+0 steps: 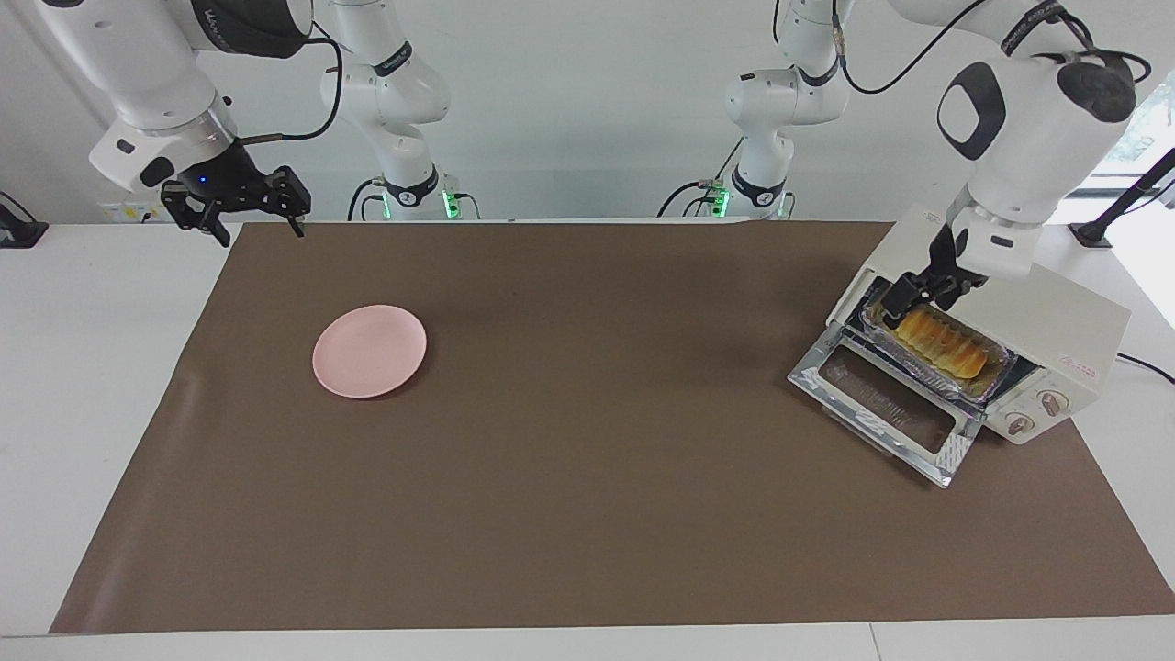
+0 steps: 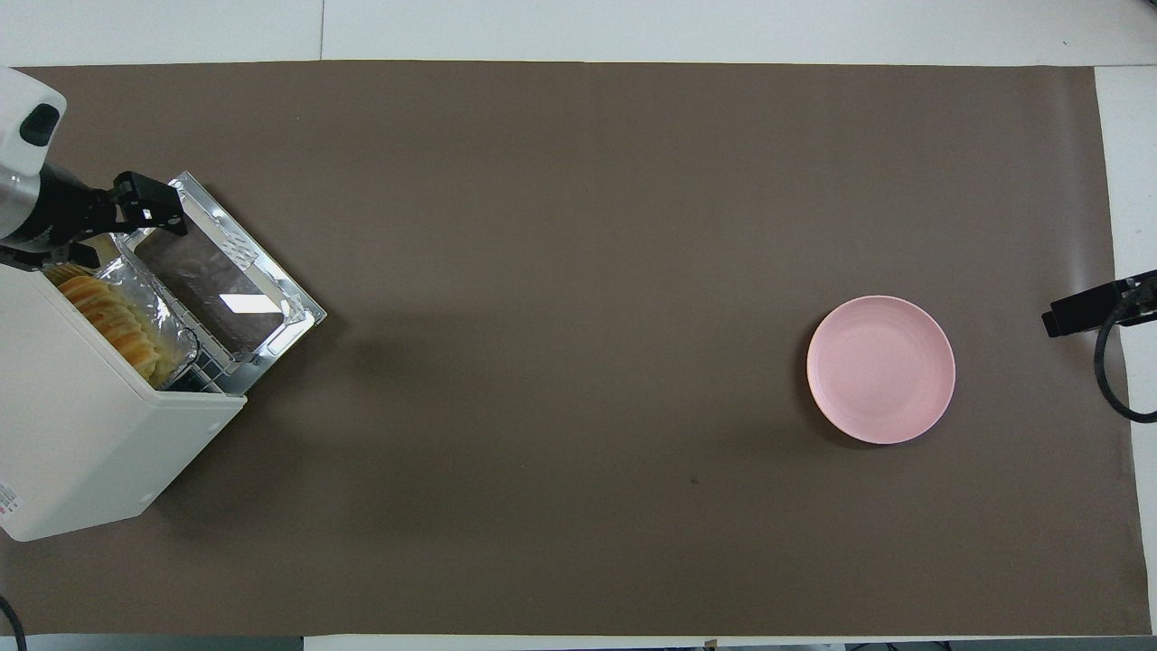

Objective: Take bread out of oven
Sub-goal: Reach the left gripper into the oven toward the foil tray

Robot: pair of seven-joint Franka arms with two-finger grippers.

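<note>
The oven (image 1: 1046, 340) sits at the left arm's end of the tabletop (image 1: 587, 514), a boxy cream-white thing turned at an angle on the brown mat (image 1: 587, 441), with its two round knobs (image 1: 1035, 411) on the front panel. Its glass door (image 1: 886, 413) hangs dropped flat open, resting on the mat in front of the oven. In the mouth of the oven a crinkled foil tray (image 1: 996, 372) is drawn partway out over the door, and the bread (image 1: 941, 344), a golden-yellow ridged loaf, lies lengthwise in that tray, so it is still at the oven. The left claw (image 1: 918, 298) is up in the air above the end of the loaf nearer to the robots, over the oven's opening; its dark fingers (image 1: 895, 296) stand apart, well above the tray and the bread. In the overhead view the same claw (image 2: 136, 210) shows over the corner of the open door (image 2: 226, 280), with the bread (image 2: 113, 325) and the foil tray (image 2: 163, 312) just beside it in the oven (image 2: 90, 434). Well apart, toward the right arm's end of the tabletop, a round pink plate (image 1: 369, 351) lies on the mat. The right arm waits, its claw (image 1: 260, 223) up in the air over the edge of the mat, fingers spread and grasping nothing; in the overhead view only a dark part of it (image 2: 1085, 312) pokes in at the edge, near the plate (image 2: 880, 369).
</note>
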